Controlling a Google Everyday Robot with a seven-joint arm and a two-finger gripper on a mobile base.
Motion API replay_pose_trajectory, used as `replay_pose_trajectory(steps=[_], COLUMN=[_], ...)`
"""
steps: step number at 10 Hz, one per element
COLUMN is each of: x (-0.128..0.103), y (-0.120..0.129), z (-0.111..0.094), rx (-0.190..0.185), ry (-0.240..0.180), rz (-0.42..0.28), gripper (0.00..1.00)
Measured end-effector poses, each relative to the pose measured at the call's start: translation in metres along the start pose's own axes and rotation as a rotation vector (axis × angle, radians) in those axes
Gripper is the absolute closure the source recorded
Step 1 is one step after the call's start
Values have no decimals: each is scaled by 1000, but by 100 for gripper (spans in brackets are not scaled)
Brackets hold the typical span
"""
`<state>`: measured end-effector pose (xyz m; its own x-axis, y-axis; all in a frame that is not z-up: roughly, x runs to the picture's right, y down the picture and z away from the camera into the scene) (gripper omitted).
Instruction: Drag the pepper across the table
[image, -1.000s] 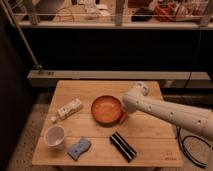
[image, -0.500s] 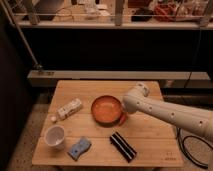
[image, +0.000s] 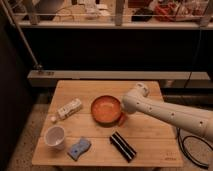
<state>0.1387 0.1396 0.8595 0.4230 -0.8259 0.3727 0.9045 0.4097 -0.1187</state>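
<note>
The orange-brown bowl (image: 106, 109) sits near the middle of the surface (image: 150, 137) and serves as landmark. The white arm (image: 170, 112) comes in from the right side & bends down just right of the bowl's rim. The hand (image: 123, 118) is at the arm's low end, right at the bowl's lower-right edge, mostly hidden by the wrist; it's shut, but can't tell whether it has hold of anything. A small orange-red bit at that same spot looks like the pepper (image: 121, 119), touching or just beside the bowl's rim, under the hand. Only a sliver shows, so its lie can't be read.

Other things rel. to the bowl: a pale box (image: 69, 108) to the left, a small white ball (image: 53, 119) further left & a bit lower, a white cup (image: 55, 136) lower left, a blue sponge (image: 79, 148) below-left, a dark flat bar (image: 123, 146) below-right.

Step in hand, as I judge it: getting contact on the pepper, then starting the drag.

To do it well:
- keep the pepper pressed low on the planks, no lift; this is a drag, not a carry.
- pull away from the bowl, i.e. toward the bare planks right of it, so the rim isn't shoved.
- avoid going down-left: the dark bar lies near on that side.
- go slow; a slim tapered thing may roll or slip out sideways.
- keep the wrist clear of the bowl's rim during the move.
</note>
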Motion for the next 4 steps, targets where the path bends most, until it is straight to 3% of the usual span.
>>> replay_pose_trajectory(steps=[4], x=[-3], y=[-5], z=[-2], rx=[7], ry=[-2], rz=[-18], gripper=[99])
